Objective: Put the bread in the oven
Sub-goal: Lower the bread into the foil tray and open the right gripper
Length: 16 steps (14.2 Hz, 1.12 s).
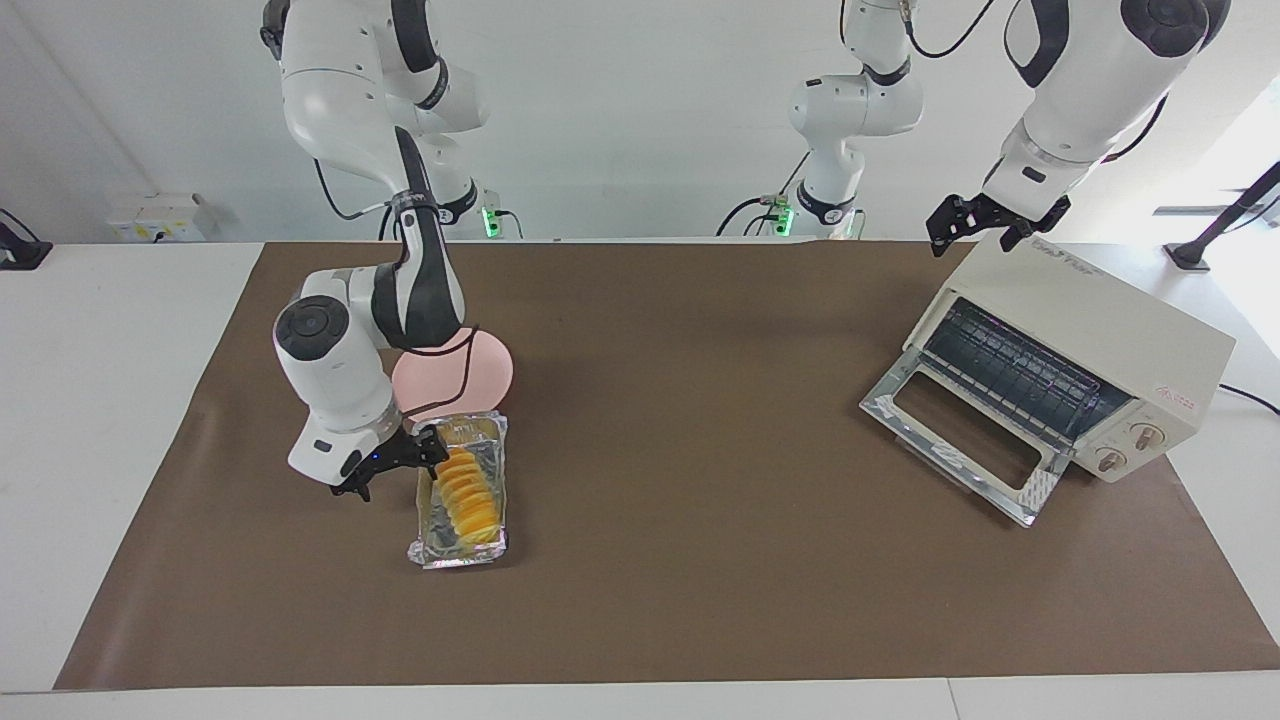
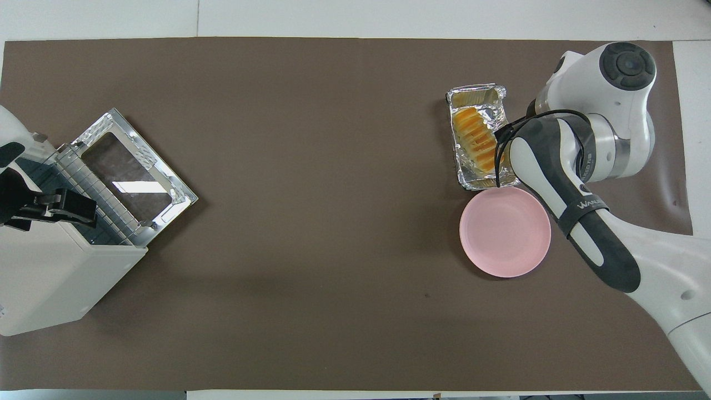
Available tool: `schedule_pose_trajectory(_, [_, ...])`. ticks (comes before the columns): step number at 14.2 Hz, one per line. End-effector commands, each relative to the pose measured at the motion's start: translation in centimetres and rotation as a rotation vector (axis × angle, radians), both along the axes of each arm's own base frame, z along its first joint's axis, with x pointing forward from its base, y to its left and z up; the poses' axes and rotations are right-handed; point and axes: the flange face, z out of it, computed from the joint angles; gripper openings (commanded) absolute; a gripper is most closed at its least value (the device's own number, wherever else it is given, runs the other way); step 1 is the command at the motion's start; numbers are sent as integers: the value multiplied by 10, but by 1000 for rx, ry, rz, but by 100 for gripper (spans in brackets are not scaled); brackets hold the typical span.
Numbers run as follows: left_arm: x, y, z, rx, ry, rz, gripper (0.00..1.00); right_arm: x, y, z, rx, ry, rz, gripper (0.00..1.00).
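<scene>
The bread lies in a crinkled foil tray on the tabletop, toward the right arm's end, with a round pink plate just beside the tray on the side nearer the robots. The loaf is ungrasped and rests lengthwise in the tray.

The right end effector is low beside the tray at its plate end, on the edge toward the table's end, its fingers spread wide and holding nothing. One fingertip looks to be at the tray's rim, though whether it touches cannot be told.

The oven stands well apart at the left arm's end of the tabletop, its glass door already dropped open and the rack exposed. The left end effector hangs over the oven's top corner nearest the robots, fingers wide, empty; that arm waits.

So 1 step looks done: the oven is open. Everything else remains: gripping the tray by its rim, lifting it with the loaf inside, carrying it along the tabletop and setting it on the rack.
</scene>
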Motion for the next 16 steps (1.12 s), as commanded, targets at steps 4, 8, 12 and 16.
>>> schedule_pose_trajectory(4, [-3, 1, 3, -13, -15, 0, 100, -14, -3, -10, -3, -23, 29, 73])
schedule_pose_trajectory(8, [-3, 2, 3, -13, -15, 2, 100, -23, -3, -22, 6, -61, 24, 0])
schedule_pose_trajectory(12, [-3, 2, 3, -13, -15, 2, 100, -20, -2, -17, 16, -62, 15, 0])
schedule_pose_trajectory(16, [-4, 1, 4, -13, -17, 0, 100, -7, -3, 23, 13, -7, 7, 0])
